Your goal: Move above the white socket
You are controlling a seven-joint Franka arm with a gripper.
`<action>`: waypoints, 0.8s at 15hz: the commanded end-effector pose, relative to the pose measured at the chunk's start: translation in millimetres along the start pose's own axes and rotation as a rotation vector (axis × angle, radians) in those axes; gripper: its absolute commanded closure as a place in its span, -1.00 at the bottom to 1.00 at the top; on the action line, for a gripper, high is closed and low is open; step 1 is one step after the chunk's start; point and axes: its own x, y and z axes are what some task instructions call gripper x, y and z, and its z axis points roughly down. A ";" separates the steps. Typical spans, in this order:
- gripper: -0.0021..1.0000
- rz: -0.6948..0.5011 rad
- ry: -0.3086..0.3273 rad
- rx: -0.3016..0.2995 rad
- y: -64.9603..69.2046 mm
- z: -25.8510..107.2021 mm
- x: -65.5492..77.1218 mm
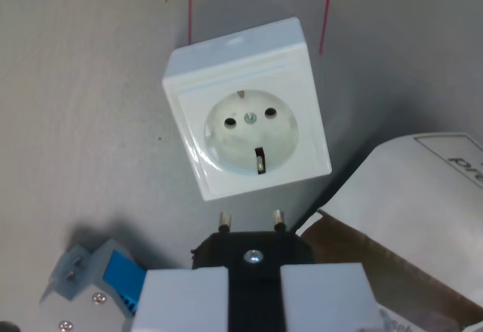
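A white wall socket lies on the grey table in the upper middle of the wrist view, turned slightly, with its round recess and two holes facing up. My gripper is at the bottom centre, its two white fingers shut on a black plug. The plug's two metal pins point toward the socket and sit just below its near edge, apart from it.
Two red marker lines are drawn on the table beyond the socket. A white and brown cardboard box lies at the wrist view's right. A grey and blue part sits at the lower left.
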 end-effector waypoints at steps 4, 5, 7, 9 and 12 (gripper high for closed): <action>1.00 -0.182 0.045 0.015 0.7 19.1 6.6; 1.00 -0.183 0.042 0.016 0.8 21.6 7.4; 1.00 -0.189 0.037 0.017 1.0 26.4 9.2; 1.00 -0.196 0.030 0.018 1.2 30.7 10.8; 1.00 -0.193 0.021 0.019 1.5 35.9 13.1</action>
